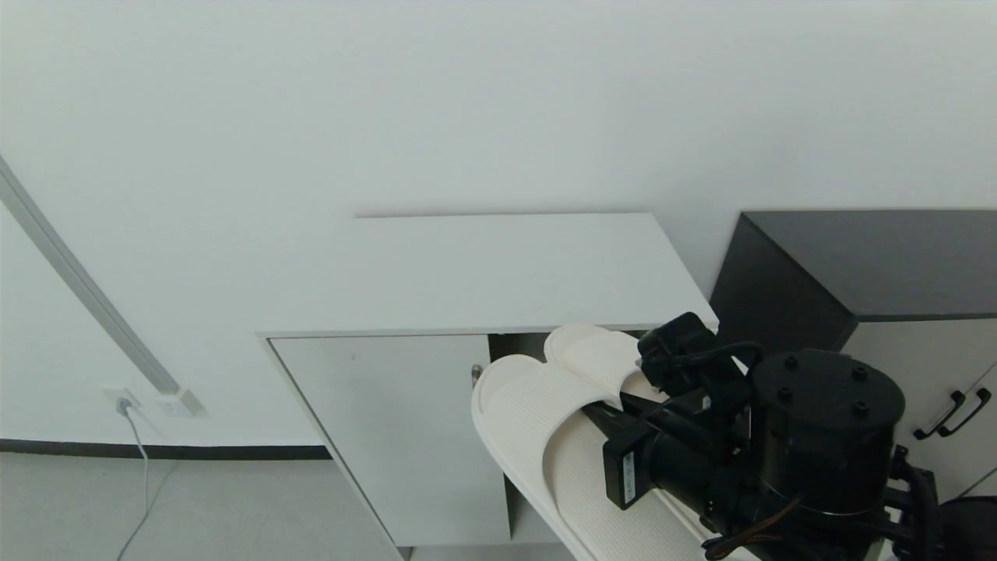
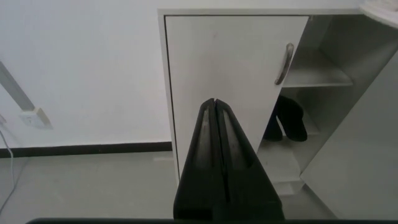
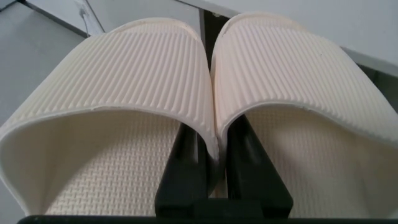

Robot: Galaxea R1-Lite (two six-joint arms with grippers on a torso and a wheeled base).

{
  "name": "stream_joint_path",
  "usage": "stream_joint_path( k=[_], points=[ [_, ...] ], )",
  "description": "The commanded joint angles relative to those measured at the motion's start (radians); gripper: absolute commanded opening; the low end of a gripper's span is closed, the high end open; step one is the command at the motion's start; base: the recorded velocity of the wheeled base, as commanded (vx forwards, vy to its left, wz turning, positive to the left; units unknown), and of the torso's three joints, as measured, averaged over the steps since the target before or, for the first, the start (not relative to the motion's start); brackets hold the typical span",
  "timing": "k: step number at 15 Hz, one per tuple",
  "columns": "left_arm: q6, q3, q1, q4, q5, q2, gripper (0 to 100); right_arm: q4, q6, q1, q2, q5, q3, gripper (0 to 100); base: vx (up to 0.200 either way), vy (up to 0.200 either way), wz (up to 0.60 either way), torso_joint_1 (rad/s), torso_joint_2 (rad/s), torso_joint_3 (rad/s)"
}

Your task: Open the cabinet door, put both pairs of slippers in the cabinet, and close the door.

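Note:
A pair of white ribbed slippers [image 1: 537,421] is held side by side in front of the white cabinet [image 1: 498,265], toes toward its open right half. My right gripper [image 3: 217,155] is shut on the slippers' touching inner edges, its fingers [image 3: 249,165] running under the straps. The cabinet's left door [image 1: 389,428] is closed, its metal handle [image 2: 285,62] at the edge of the opening. Inside, a dark pair of slippers [image 2: 287,118] stands on a lower shelf, below an upper shelf [image 2: 317,78]. My left gripper [image 2: 214,109] is shut on nothing, low in front of the closed door.
A black-topped cabinet [image 1: 857,265] with dark handles [image 1: 950,413] stands just right of the white one. A grey panel [image 2: 367,143], apparently the opened right door, borders the opening. A wall socket with a cable [image 1: 125,405] sits low at the left above open floor.

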Motion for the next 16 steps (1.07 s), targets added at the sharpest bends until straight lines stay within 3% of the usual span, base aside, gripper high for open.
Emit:
stream_joint_path(
  k=[1,16],
  points=[
    [-0.001,0.000,0.000,0.000,0.000,0.001,0,-0.004,-0.011,0.003,0.004,0.001,0.003,0,0.000,0.000,0.00,-0.242,0.56,0.325],
    [-0.001,0.000,0.000,0.000,0.000,0.001,0,-0.021,-0.022,0.007,0.009,0.001,0.009,0,0.000,0.000,0.00,-0.194,0.52,0.320]
  ],
)
